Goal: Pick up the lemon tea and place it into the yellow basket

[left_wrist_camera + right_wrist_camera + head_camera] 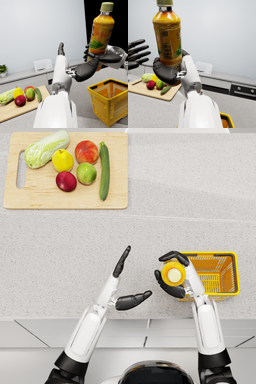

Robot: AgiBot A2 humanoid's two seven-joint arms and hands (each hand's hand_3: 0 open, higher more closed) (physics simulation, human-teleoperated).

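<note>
lemon tea [168, 37]: cap cut by top edge in right wrist view, label print too blurred to read, base hidden behind right hand [165, 72] | yellow basket [226, 120]: only a corner shows at lower right, rest behind forearm | left hand [135, 53]: cut by left edge

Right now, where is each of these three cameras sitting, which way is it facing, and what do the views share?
Head view: on the robot's head, looking steeply down at the counter, cutting board and yellow basket; both arms show.
Left wrist view: on the left forearm, looking along it past the open left hand toward the wall.
Right wrist view: on the right forearm, looking along it at the right hand gripping the lemon tea.
Shared: all three show the lemon tea, upright in the right hand.
</note>
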